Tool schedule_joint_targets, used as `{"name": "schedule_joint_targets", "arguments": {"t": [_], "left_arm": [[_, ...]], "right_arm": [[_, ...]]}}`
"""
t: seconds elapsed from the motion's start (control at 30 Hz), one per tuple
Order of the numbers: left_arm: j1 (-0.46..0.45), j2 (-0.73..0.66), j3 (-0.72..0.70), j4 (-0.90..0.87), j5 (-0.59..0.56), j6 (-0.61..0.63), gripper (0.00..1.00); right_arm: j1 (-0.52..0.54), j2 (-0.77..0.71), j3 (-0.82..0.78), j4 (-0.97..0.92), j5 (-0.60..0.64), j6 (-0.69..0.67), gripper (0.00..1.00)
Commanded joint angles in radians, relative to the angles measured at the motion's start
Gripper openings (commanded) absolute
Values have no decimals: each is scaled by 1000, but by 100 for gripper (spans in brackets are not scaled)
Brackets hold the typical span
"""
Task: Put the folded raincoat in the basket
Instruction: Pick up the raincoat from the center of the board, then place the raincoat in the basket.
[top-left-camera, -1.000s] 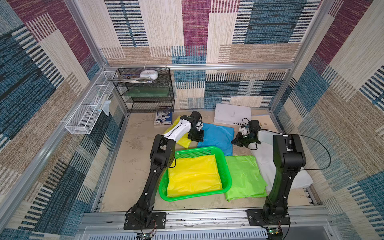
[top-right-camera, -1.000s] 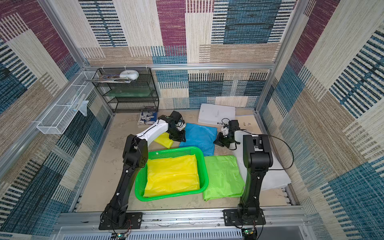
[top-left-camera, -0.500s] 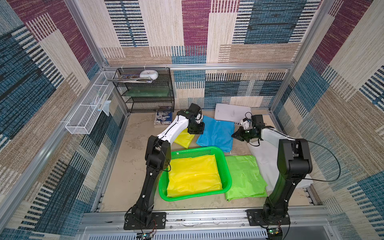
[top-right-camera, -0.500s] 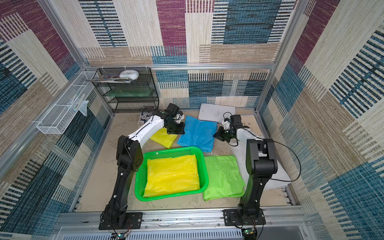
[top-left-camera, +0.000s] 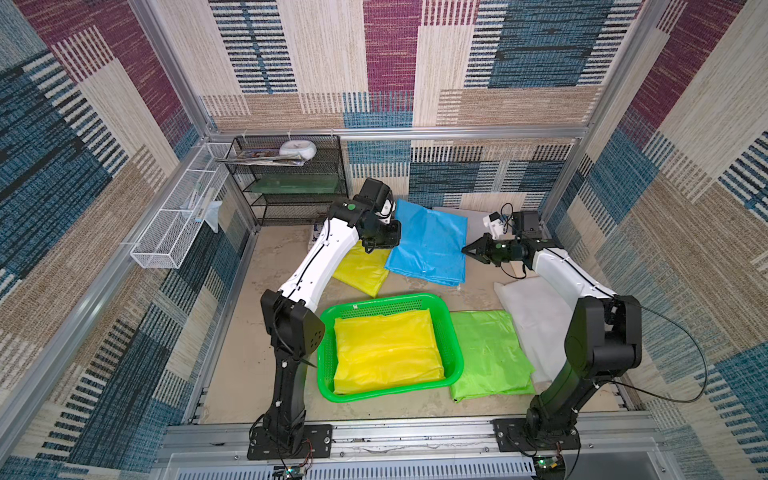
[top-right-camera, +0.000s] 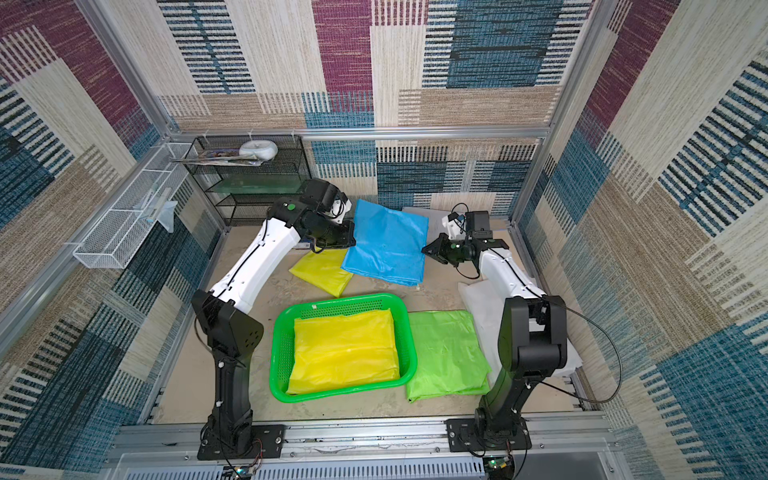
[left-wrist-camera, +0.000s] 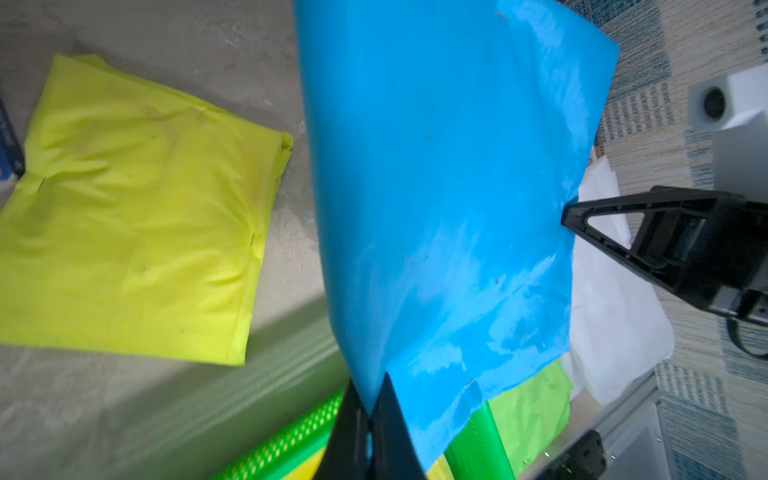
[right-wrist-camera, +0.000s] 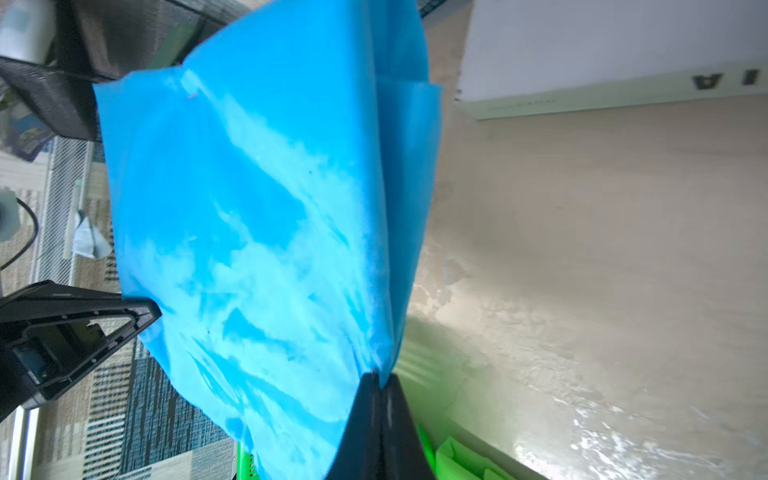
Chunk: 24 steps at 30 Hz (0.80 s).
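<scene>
You hold the blue raincoat (top-left-camera: 428, 245) lifted over the far worktop (top-left-camera: 282, 266), left pincer (left-wrist-camera: 371, 401) and right pincer (right-wrist-camera: 380, 380) each clamped on an edge; next, carry it near and lower it into the green basket (top-left-camera: 453, 336) atop the yellow raincoat (top-left-camera: 386, 349).

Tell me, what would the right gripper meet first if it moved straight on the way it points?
The blue raincoat: the right gripper is shut on its edge, and the sheet spreads ahead of it. Beyond it probably the left gripper, though depth is unclear.
</scene>
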Motion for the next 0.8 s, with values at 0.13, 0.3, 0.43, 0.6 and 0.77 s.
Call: {"name": "schedule_joint_targets", "arguments": {"t": [0.13, 0.3, 0.43, 0.6, 0.77], "left_arm": [[6, -343, -455, -92, -71, -116, 0], [5, -597, -797, -80, -112, -162, 0], [3, -781, -1009, -70, -99, -225, 0], [-3, -919, -1230, -12, -23, -307, 0], [-11, -978, -1372, 73, -77, -358, 0]], "right_arm": [[142, -127, -92, -140, -21, 2, 0], [304, -234, -258, -97, 12, 63, 0], [417, -299, -364, -77, 66, 113, 0], [490, -344, -446, -89, 125, 125, 0], [514, -340, -500, -69, 140, 142, 0]]}}
